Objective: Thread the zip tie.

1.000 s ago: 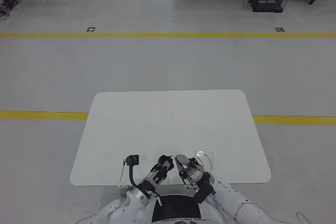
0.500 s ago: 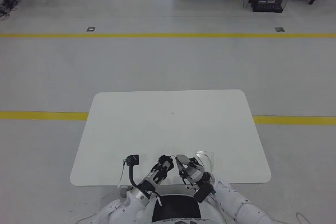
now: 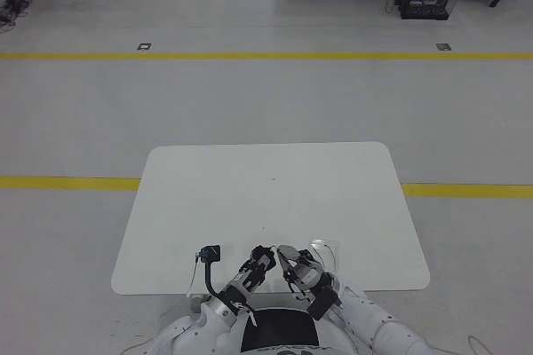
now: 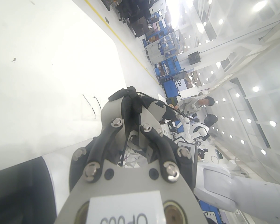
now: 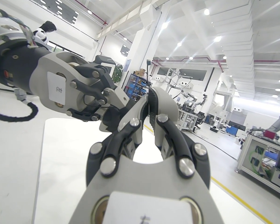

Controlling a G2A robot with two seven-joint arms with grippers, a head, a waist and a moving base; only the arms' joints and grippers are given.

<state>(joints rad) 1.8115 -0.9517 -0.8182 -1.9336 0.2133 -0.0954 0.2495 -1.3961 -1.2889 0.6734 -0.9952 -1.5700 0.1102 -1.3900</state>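
The zip tie (image 5: 148,71) is a thin black strip; my right gripper (image 5: 149,99) is shut on it, and its small square head sticks up above the fingertips. My left gripper (image 4: 128,94) is shut on a black strand of the same tie (image 4: 158,102), which runs out sideways from its tips. In the top view the left gripper (image 3: 265,256) and the right gripper (image 3: 287,257) are tip to tip, just above the near edge of the white table (image 3: 275,186). Where the tie passes between the two grippers is hidden by the fingers.
Two loose black ties (image 4: 86,99) lie on the table just beyond the left gripper. A small clear flat item (image 3: 325,249) lies on the table right of the grippers. A black camera on a stalk (image 3: 210,255) stands at the near left.
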